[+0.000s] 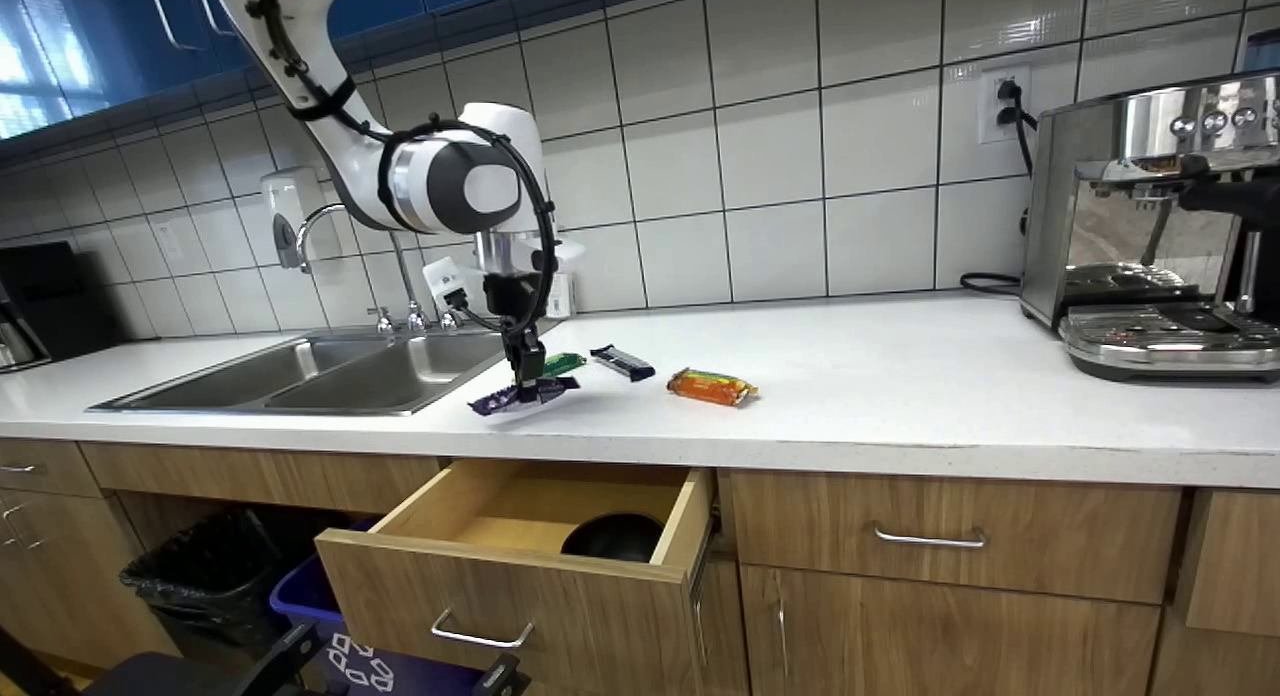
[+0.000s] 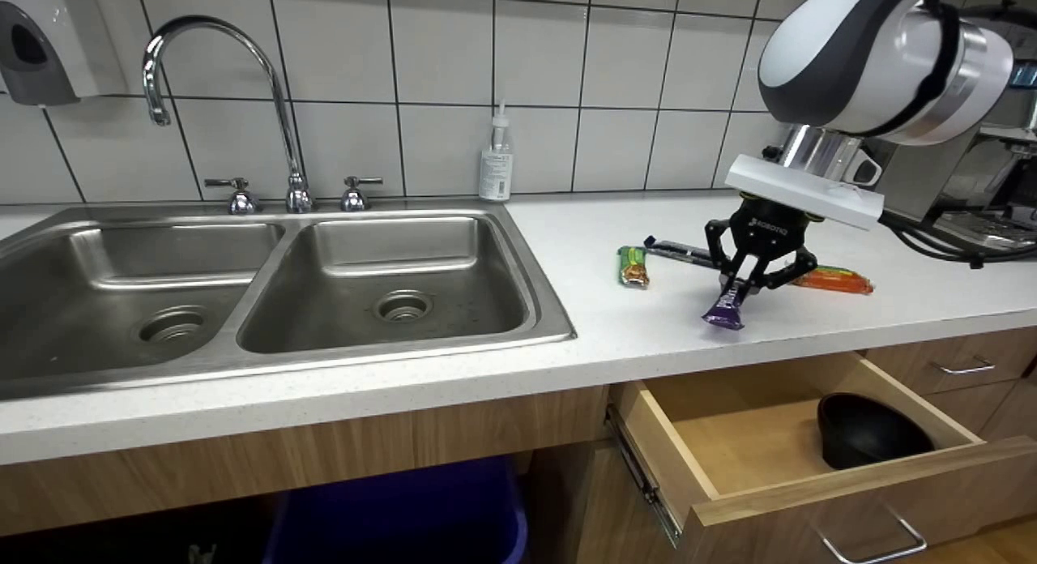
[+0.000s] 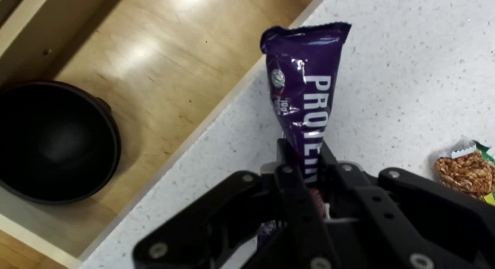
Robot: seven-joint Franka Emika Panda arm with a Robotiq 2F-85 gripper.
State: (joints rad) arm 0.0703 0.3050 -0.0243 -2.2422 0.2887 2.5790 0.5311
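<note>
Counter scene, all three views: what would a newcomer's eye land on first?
Probably the gripper, closed on a purple protein bar over the white counter. Next, the pulled-out drawer below the counter's front edge, with a black bowl inside. Then the orange packet on the counter and the espresso machine at right in an exterior view.

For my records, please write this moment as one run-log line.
tool: shut on purple bar | place: over counter | drawer: open | black bowl: in drawer
</note>
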